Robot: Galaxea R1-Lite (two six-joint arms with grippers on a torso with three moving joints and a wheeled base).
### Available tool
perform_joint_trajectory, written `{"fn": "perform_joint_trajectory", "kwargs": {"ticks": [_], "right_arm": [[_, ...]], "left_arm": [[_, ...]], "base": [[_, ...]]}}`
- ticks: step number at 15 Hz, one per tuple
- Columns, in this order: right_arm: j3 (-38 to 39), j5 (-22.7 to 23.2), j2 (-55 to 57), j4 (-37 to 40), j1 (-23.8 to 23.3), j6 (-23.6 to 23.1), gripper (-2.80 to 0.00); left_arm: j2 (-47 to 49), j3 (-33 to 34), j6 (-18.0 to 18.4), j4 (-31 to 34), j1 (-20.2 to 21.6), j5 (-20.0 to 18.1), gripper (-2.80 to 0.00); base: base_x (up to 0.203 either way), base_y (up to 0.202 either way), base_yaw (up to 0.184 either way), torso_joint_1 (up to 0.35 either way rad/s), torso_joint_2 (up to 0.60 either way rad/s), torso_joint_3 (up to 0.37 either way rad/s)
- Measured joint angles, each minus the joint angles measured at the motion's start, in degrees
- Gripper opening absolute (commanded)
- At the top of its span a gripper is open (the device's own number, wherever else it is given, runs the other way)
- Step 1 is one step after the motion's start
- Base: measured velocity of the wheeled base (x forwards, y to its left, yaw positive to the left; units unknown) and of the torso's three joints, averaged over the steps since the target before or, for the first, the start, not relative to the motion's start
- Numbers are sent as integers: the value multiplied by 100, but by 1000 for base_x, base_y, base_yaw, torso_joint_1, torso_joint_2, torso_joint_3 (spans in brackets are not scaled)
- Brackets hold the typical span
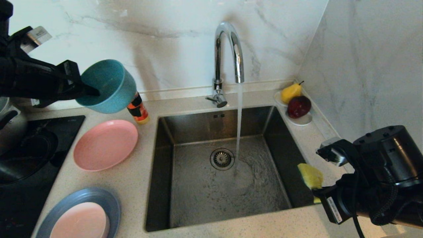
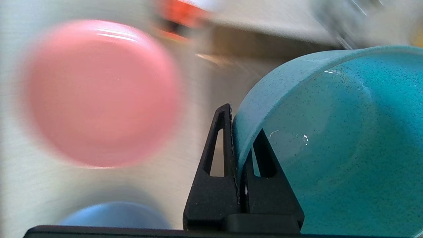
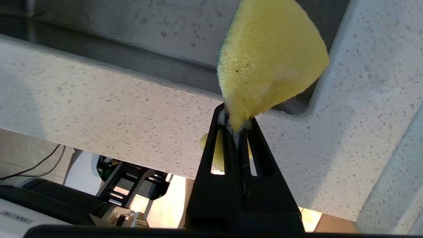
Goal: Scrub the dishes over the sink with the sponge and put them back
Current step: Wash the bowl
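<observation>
Flanking bottle point(image 1: 138, 111): salmon-pink plate point(image 1: 105, 144), sink point(image 1: 185, 132).

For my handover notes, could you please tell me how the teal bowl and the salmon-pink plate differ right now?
The teal bowl is deep, while the salmon-pink plate is shallow and wide. The bowl is in the air, tipped on its side, its rim pinched by the left gripper; the plate lies flat on the counter, untouched. Both are left of the sink.

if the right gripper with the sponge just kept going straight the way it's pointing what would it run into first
The right gripper, shut on the sponge, points steeply down over the sink's front right corner. Going straight, it would probably run down into the counter at the sink's rim, though depth here is hard to judge.
</observation>
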Motion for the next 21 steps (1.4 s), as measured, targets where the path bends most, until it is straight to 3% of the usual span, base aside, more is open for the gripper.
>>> {"fn": "perform_joint_trajectory", "kwargs": {"ticks": [2,4,8,12,21], "right_arm": [[11,-9,-75,10,27,-4,-280],[20,-12,-142,15,46,-9,-280],[-4,-18,-259,17,54,-20,-280],[-27,-77,-328,13,54,-13,-280],[-30,-118,-471,28,142,-19,-280]], "left_arm": [[11,4,50,62,-803,304,-280],[233,27,58,33,-1466,918,-280],[933,11,-117,-328,-2337,1622,-280],[1758,-108,-430,-887,-2828,1994,-280],[3556,-1565,-913,-1139,-3251,2071,-280]], "base": [[0,0,0,0,0,0],[0,0,0,0,0,0],[0,0,0,0,0,0],[0,0,0,0,0,0],[0,0,0,0,0,0]]}}
